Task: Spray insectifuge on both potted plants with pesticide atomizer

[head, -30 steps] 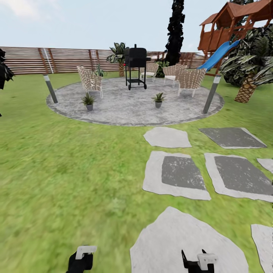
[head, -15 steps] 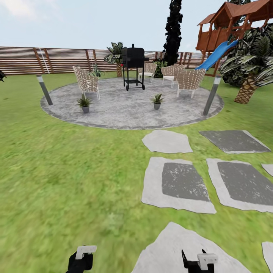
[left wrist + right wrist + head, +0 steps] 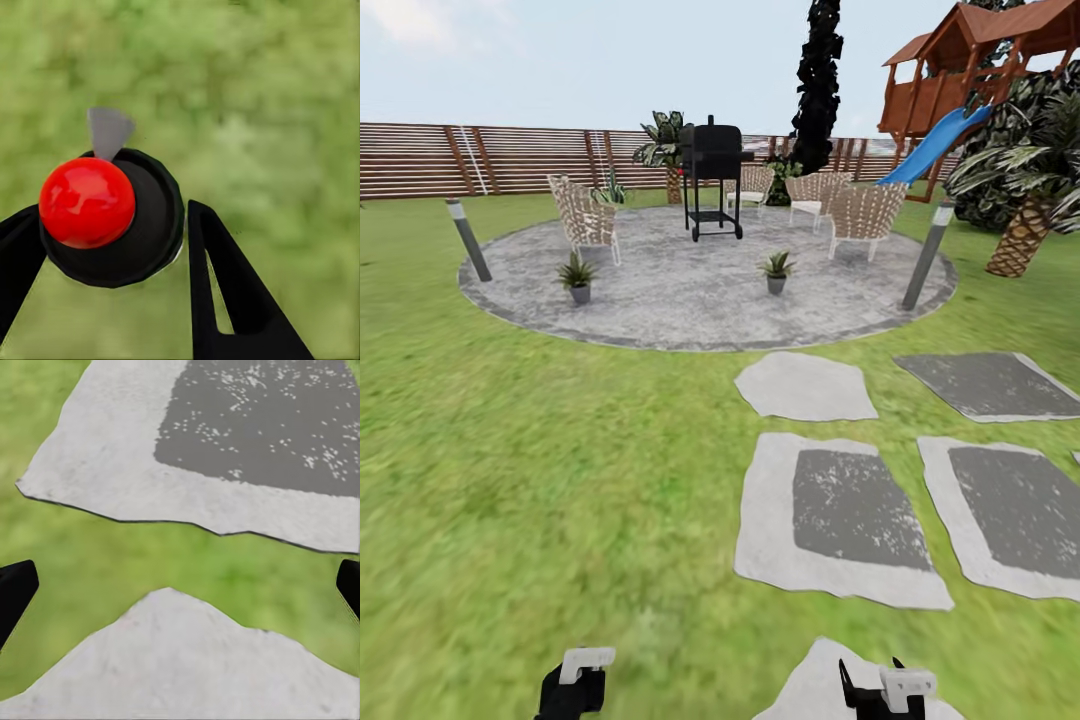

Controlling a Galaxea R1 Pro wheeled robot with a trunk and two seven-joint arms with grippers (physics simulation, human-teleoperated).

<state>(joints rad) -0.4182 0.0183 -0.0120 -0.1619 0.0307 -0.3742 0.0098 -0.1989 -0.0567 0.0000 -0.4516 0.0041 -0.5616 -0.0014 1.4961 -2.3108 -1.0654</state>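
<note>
Forward shift of viewpoint since earlier frames: stepping stones [image 3: 840, 515] sit lower, patio [image 3: 700, 285] nearer. Garden lawn [image 3: 530, 480] underfoot. Potted plants: one [image 3: 576, 277] at 11 o'clock on patio, one [image 3: 777, 271] at 12 o'clock, well apart. Grill [image 3: 712, 175] and wicker chairs [image 3: 585, 216] behind them. Pesticide atomizer: in the left pincer. Left pincer [image 3: 112, 247]: fingers closed around the atomizer, over grass, its red ball on a black disc [image 3: 109, 214] between them. Right pincer [image 3: 180, 592]: released, wide apart, above stone edge.
</note>
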